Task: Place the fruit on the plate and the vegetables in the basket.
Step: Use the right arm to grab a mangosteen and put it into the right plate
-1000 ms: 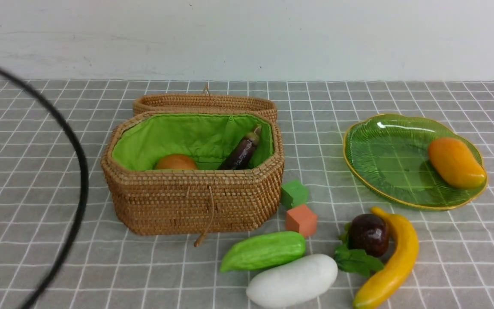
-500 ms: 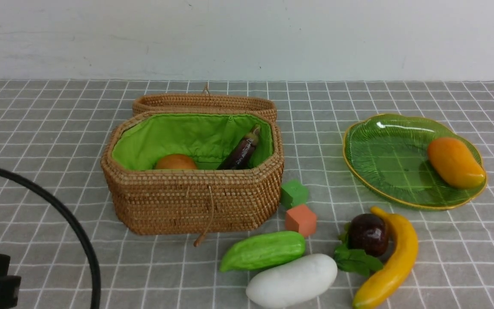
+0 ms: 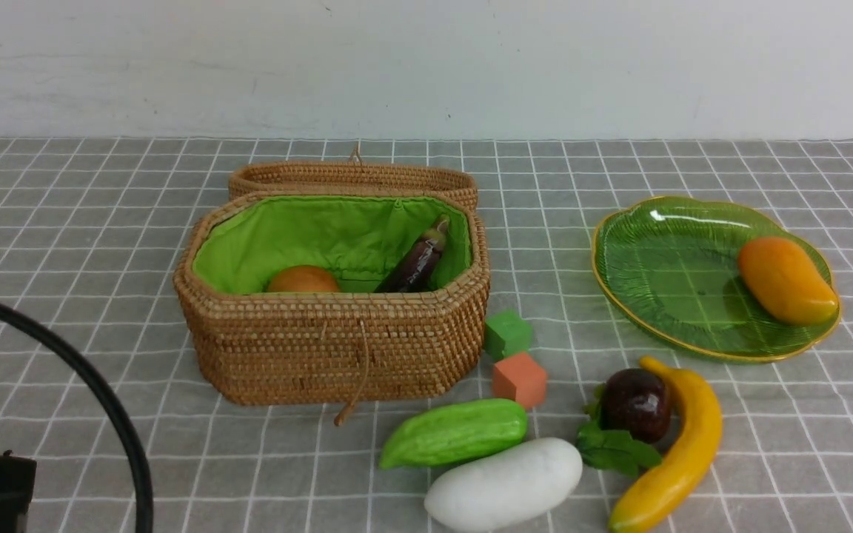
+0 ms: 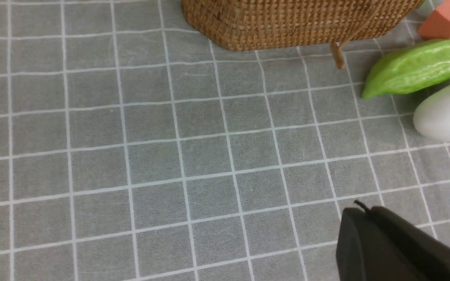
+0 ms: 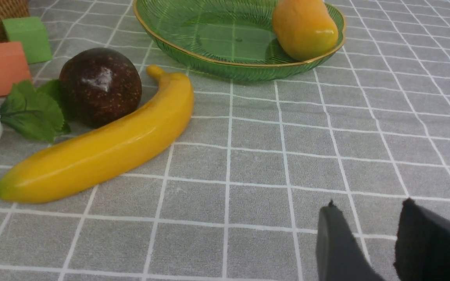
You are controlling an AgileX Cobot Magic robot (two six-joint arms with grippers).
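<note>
Two vegetables, eggplant [image 3: 417,263] and tuber [image 3: 303,280], lie in the basket [image 3: 338,348] and the mango [image 3: 787,280] is on the plate [image 3: 656,252], sorted by kind. The banana [image 3: 674,459], maroon fruit [image 3: 637,403], green gourd [image 3: 456,431] and white gourd [image 3: 504,485] lie unsorted on the counter [image 3: 64,222]. The left hand [image 4: 385,242] is closed and empty. The right hand [image 5: 369,205], part-open and empty, faces bare counter right of the banana.

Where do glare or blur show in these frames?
Front view: white glare streak on the plate, no motion blur. Right wrist view: bright spot on the maroon fruit; right fingers dark and featureless. Left wrist view: even light, no harsh glare.
</note>
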